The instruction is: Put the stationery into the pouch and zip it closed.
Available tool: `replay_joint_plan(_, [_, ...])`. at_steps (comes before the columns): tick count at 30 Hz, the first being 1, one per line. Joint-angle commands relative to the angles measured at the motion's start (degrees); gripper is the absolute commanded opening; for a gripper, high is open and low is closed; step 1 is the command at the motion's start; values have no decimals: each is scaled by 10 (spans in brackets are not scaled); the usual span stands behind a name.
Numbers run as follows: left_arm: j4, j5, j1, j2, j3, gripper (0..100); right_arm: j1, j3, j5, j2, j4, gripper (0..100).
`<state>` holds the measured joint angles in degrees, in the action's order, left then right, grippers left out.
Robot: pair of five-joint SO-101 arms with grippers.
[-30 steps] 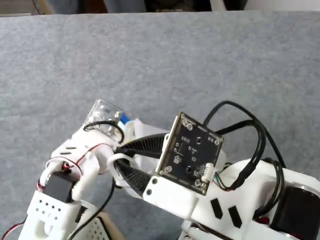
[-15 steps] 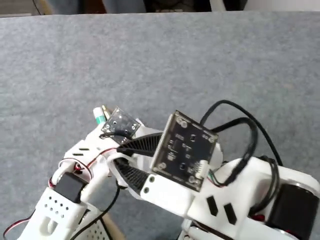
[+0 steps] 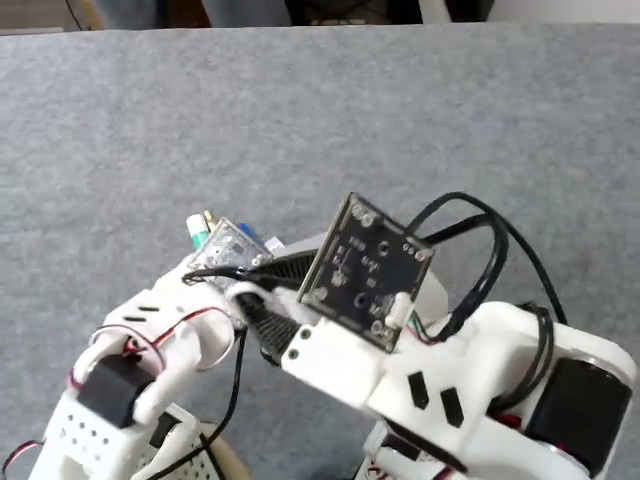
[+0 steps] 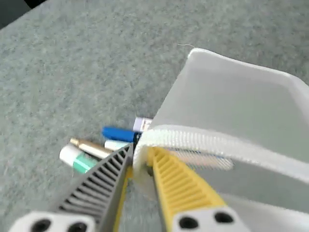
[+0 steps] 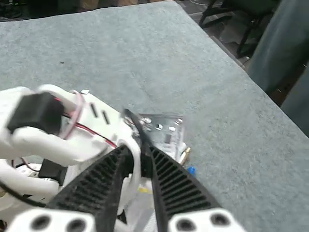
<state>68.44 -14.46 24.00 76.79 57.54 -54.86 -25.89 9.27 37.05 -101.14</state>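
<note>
**Pouch held at near edge, pens half out of mouth**

Table (image 3: 420, 120): the work sits at its near edge, left of middle, under both arms.

Pouch (image 4: 231, 96): translucent white and soft-walled, with its mouth facing the stationery. The zip tape (image 4: 203, 142) runs along the rim.

Left gripper (image 4: 139, 157): closed narrow, pinching the rim at the mouth corner.

Right gripper (image 5: 140, 157): drawn narrow just above the left one. White material shows between its fingers, so I judge it is nipping the pouch too.

Stationery: a green-capped marker (image 4: 72, 157), a gold-tipped pen (image 4: 89, 146) and a blue pen (image 4: 118, 134) lie bunched on the table, their ends sticking out beside the mouth corner. How far in they reach is unclear.

Handling (judgement): the pouch is light and limp and will fold if pushed, so it is best held by the stiffer zip tape. The pens are rigid, smooth and likely to roll, so take them across the barrel.

Surface: grey, felt-like cover that should damp sliding.

Room: a chair (image 5: 227, 19) stands on dark floor beyond the table's far corner.
</note>
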Motion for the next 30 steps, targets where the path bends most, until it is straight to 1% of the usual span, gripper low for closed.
replay_joint_plan(1, [88, -4, 4, 2, -87, 28, 33, -7, 4, 4, -1, 12])
replay_joint_plan(2, [105, -3, 4, 2, -105, 28, 40, -7, 5, 4, -1, 12])
replay_joint_plan(8, [209, 62, -1, 0, -213, 28, 86, -35, 5, 5, -1, 13])
replay_joint_plan(14, [291, 138, -3, -4, -299, 28, 91, -78, 5, 5, -1, 16])
replay_joint_plan(16, [312, 160, -4, -4, -327, 28, 111, -83, 4, 6, -1, 31])
replay_joint_plan(18, [323, 182, -24, -4, -347, 28, 145, -81, 2, 15, -1, 89])
replay_joint_plan(21, [323, 192, -80, -4, -356, 28, 185, -80, 2, 35, -1, 166])
replay_joint_plan(30, [324, 193, -189, -4, -354, 28, 200, -80, 2, 93, -1, 160])
